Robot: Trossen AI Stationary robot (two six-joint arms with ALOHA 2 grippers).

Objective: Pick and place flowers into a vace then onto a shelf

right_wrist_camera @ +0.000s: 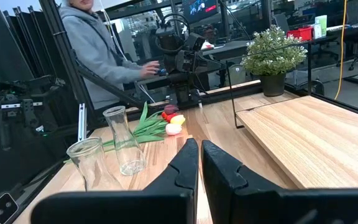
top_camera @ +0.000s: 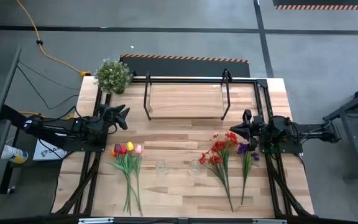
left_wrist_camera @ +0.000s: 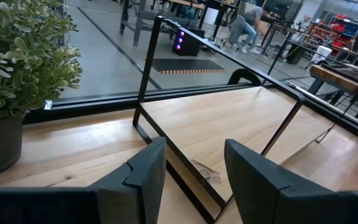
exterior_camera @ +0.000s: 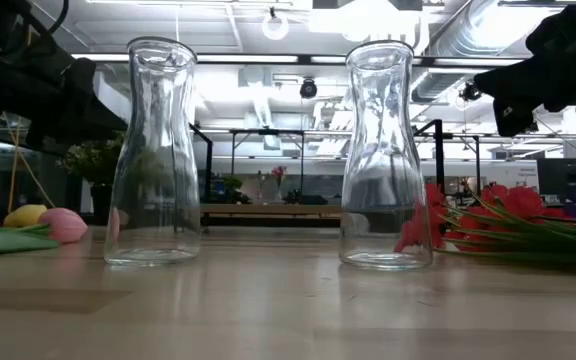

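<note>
- Fingers of the left gripper (left_wrist_camera: 191,180) stand apart, empty, near the shelf (top_camera: 185,99); the right gripper (right_wrist_camera: 199,165) is nearly closed, holding nothing.
- Flowers (top_camera: 128,163) lie before the shelf, beside two glass vases (exterior_camera: 155,150).
- Stems look light and bendable; grasping mid-stem seems safest.

A bushy green potted plant (top_camera: 112,75) in a dark pot stands at the far left corner of the plank bench (top_camera: 173,186). A yellow cable (top_camera: 42,45) runs across the grey floor beyond it. A black mat with an orange-striped edge (top_camera: 185,59) lies behind the bench. In the right wrist view, a person in a grey hoodie (right_wrist_camera: 95,46) stands past the bench.
</note>
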